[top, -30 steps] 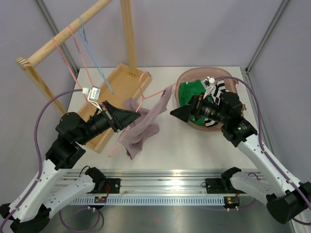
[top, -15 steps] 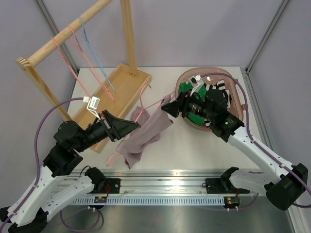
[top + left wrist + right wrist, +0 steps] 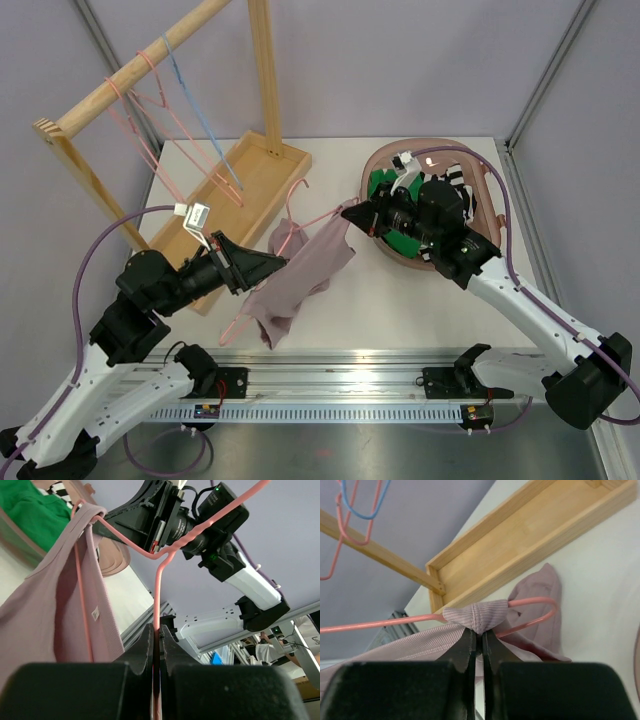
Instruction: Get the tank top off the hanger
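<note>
Tank top [image 3: 300, 272]: mauve fabric is seen draped on the hanger [image 3: 158, 595] close to the table's centre. It is strung between the two grippers, and its lower end is bunched toward 7 o'clock.
Left gripper [image 3: 284, 262]: it is closed on the hanger's pink wire at 8 o'clock of the table's centre. In the left wrist view a straight run of wire is seen pinched between the two fingers.
Right gripper [image 3: 350, 212]: it is clamped on the tank top's strap at 1 o'clock of the centre. In the right wrist view the ribbed strap is seen nipped between shut fingertips just where it is looped over the wire.
Left wrist view only: the right gripper's black fingers are shown meeting the strap at the hanger's shoulder, at 11 o'clock in the frame. A second run of wire and a small pale label are shown inside the fabric.
Right wrist view only: the hanger's curved end is shown past the strap at 3 o'clock. More fabric is shown lying on the table behind it, and the wooden tray [image 3: 245, 185] is shown beyond at 1 o'clock.
Top view only: a basket [image 3: 380, 158] holding a green garment [image 3: 385, 190] is placed at 2 o'clock of the table. The rack rod [image 3: 130, 70] is placed at 10 o'clock, above the tray.
</note>
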